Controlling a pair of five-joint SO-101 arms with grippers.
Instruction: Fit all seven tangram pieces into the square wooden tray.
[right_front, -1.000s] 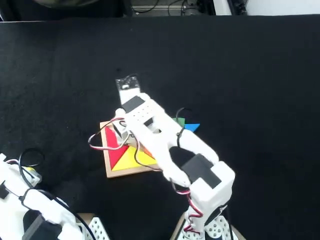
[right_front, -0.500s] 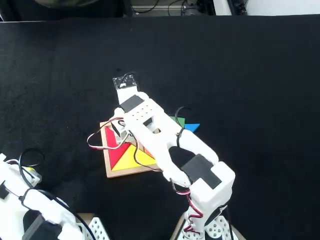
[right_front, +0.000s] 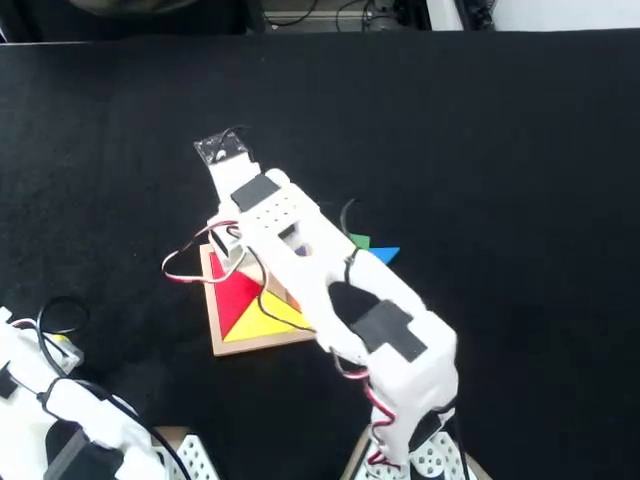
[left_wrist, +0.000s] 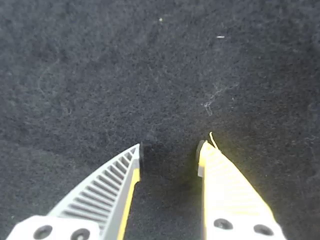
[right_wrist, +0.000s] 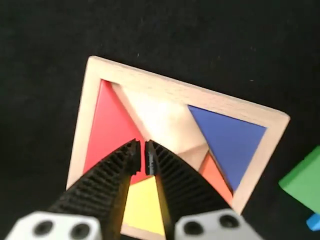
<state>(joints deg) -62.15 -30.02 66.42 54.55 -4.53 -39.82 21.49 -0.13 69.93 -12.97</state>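
Fingertips of the right gripper (right_wrist: 141, 147) stand almost together, with a thin gap and nothing between them. They hang over the middle of the square wooden tray (right_wrist: 190, 95), where the large red triangle (right_wrist: 107, 125) meets the yellow triangle (right_wrist: 142, 205). A large blue triangle (right_wrist: 227, 145) and a small orange piece (right_wrist: 212, 172) also lie in the tray, beside a patch of bare wooden floor (right_wrist: 160, 120).

From the high view we see the tray (right_front: 260, 343) partly under this arm. A green piece (right_front: 358, 241) and a small light-blue piece (right_front: 383, 254) lie just beside it on the black cloth (right_front: 520, 150). The left gripper (left_wrist: 170, 150) has its fingers apart over bare cloth, holding nothing, well away from the tray.

We judge the step in hand to be nudging the pieces already in the tray into place. To fetch a loose piece well after that, we would:

- lift the right gripper clear of the seated pieces, so that nothing gets dragged
- spread the fingers wide before coming down
- take the green piece across two opposite edges, not by a corner
- turn the piece to match the bare patch before lowering it, since a thin flat piece could tilt and ride up on a neighbour or the rim

We can make out no writing or labels on the tray, the pieces or the arms.
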